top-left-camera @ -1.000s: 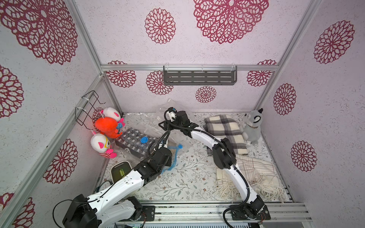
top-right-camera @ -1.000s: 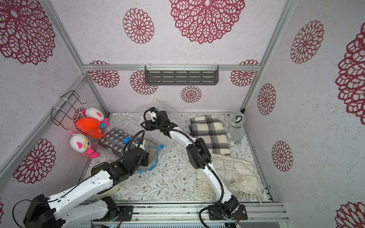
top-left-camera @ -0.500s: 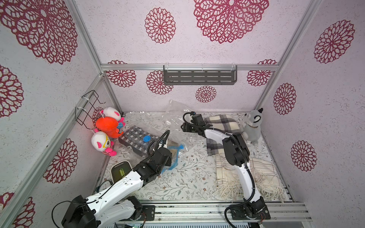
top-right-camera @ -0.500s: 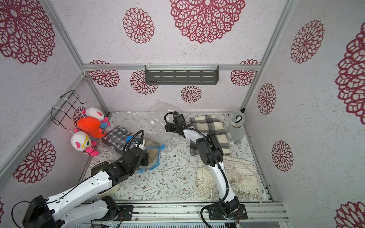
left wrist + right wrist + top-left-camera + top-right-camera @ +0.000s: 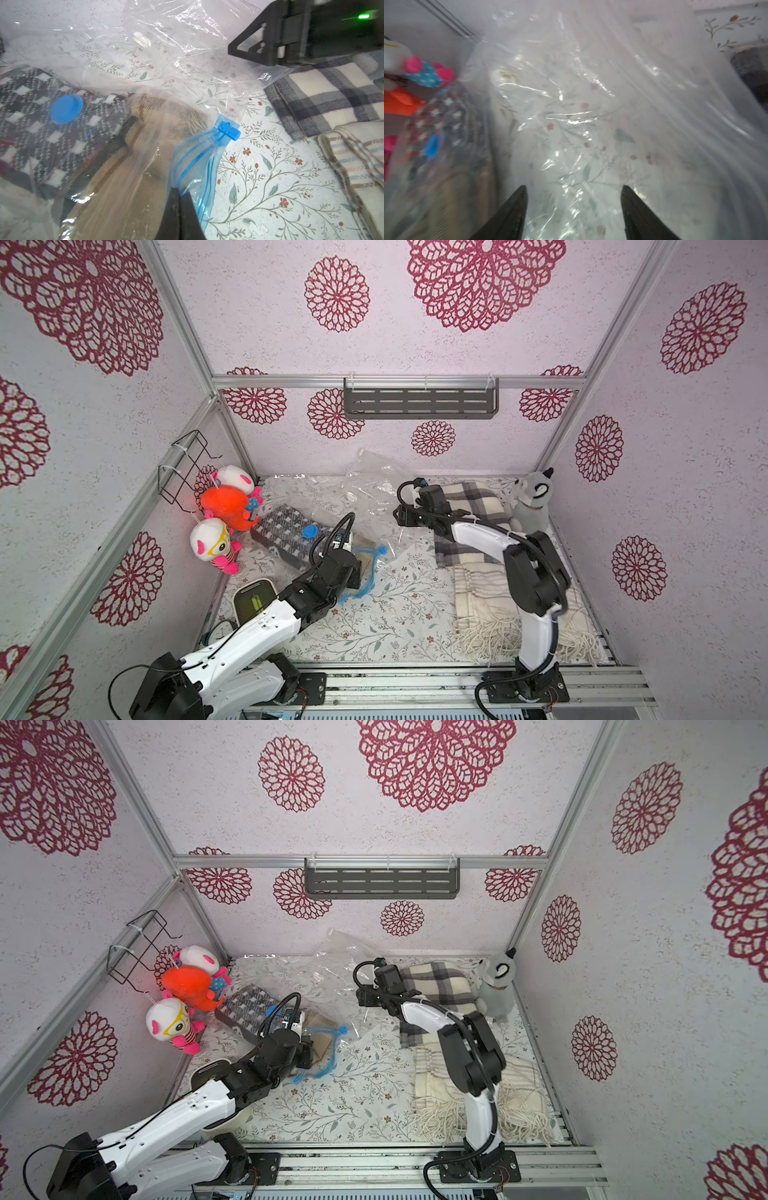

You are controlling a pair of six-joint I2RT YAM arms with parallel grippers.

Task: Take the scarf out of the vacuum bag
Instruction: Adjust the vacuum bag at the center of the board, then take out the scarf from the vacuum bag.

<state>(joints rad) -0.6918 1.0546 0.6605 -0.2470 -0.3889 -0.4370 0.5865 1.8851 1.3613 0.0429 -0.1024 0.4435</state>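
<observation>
Bag edge clenched in left gripper; right gripper spread, grasping nothing; open worktop lies between both arms.

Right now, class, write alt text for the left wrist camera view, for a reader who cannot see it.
The left gripper, shut, pinches the blue zip edge of a clear vacuum bag holding a tan scarf and a dark patterned scarf. Beyond, the right gripper hangs near a checked scarf on a floral cloth.
</observation>
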